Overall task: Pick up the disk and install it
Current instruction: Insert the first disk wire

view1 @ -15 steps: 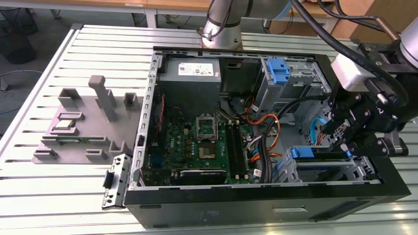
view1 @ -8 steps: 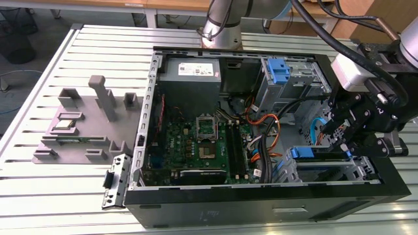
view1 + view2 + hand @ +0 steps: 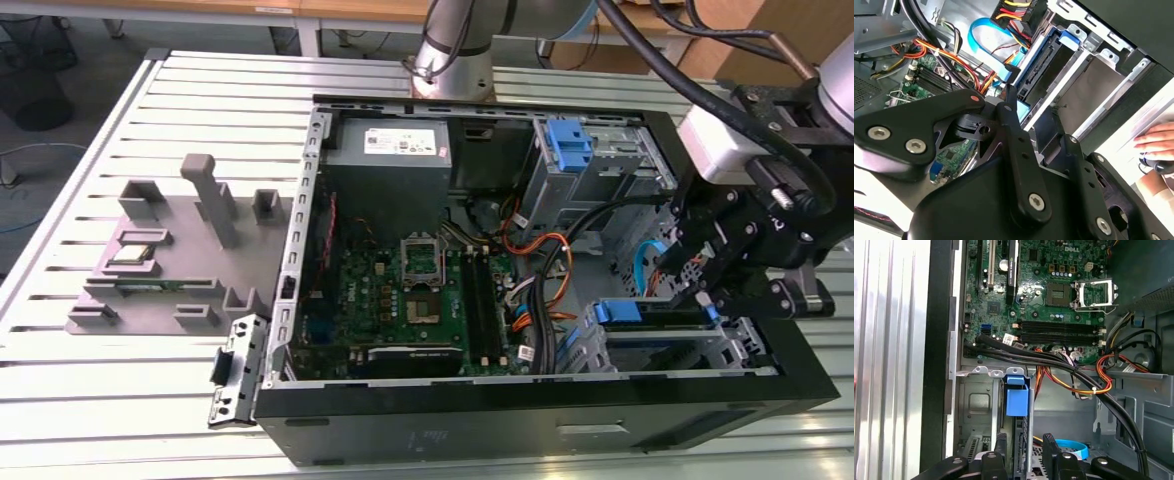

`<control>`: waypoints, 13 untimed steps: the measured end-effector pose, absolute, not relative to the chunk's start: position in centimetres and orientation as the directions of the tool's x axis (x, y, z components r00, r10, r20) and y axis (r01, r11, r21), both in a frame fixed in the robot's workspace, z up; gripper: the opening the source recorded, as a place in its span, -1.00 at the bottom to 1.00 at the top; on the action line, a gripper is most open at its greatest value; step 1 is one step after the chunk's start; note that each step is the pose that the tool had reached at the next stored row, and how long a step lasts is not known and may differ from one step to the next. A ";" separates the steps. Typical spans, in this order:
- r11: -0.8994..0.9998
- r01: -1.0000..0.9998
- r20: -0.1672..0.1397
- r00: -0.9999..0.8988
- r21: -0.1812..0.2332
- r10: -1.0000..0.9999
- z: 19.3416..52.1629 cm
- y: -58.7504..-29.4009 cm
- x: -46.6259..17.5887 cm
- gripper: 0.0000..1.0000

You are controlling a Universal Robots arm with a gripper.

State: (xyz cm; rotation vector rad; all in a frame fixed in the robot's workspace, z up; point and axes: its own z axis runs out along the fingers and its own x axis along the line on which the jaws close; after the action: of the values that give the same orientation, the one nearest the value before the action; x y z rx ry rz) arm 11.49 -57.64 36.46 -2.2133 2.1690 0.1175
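The disk (image 3: 650, 312) sits on edge in the drive bay (image 3: 737, 352) at the near corner of the open computer case on the exterior view's right, its blue side rail showing. In the first wrist view the disk's thin edge (image 3: 1022, 440) runs below a blue tab (image 3: 1016, 396). My black gripper (image 3: 701, 292) hovers right over it. Its fingers (image 3: 1001, 450) stand on both sides of the disk's edge with a small gap on each side, so the gripper (image 3: 1026, 454) is open. In the second wrist view one fingertip (image 3: 1009, 95) sits beside the disk's blue rail (image 3: 1040, 67).
Orange and black cables (image 3: 1074, 371) cross the case close to the bay. The motherboard (image 3: 400, 290) and grey power supply (image 3: 387, 140) fill the rest of the case. A grey fixture plate (image 3: 174, 270) lies on the slatted table. A person's hand (image 3: 1154, 142) rests outside the case.
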 end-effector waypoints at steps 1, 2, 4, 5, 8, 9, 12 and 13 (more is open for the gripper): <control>-0.021 -0.999 -0.082 0.019 0.024 -0.996 36.6 -57.6 11.5 -0.16; -0.021 -0.999 -0.082 0.019 0.024 -0.996 36.8 -57.6 11.5 -0.16; -0.021 -0.999 -0.082 0.019 0.024 -0.996 37.0 -57.6 11.5 -0.16; -0.021 -0.999 -0.083 0.019 0.024 -0.996 37.0 -57.6 11.5 -0.16; -0.021 -0.999 -0.085 0.019 0.024 -0.996 37.0 -57.5 11.5 -0.16; -0.021 -0.999 -0.085 0.019 0.024 -0.996 37.0 -57.5 11.5 -0.16; -0.021 -0.999 -0.086 0.019 0.023 -0.996 37.0 -57.1 11.5 -0.16; -0.021 -1.000 -0.086 0.019 0.023 -0.996 37.0 -56.9 11.5 -0.16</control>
State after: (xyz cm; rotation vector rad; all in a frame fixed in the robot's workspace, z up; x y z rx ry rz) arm 11.50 -56.94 36.97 -2.2112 2.1666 0.1202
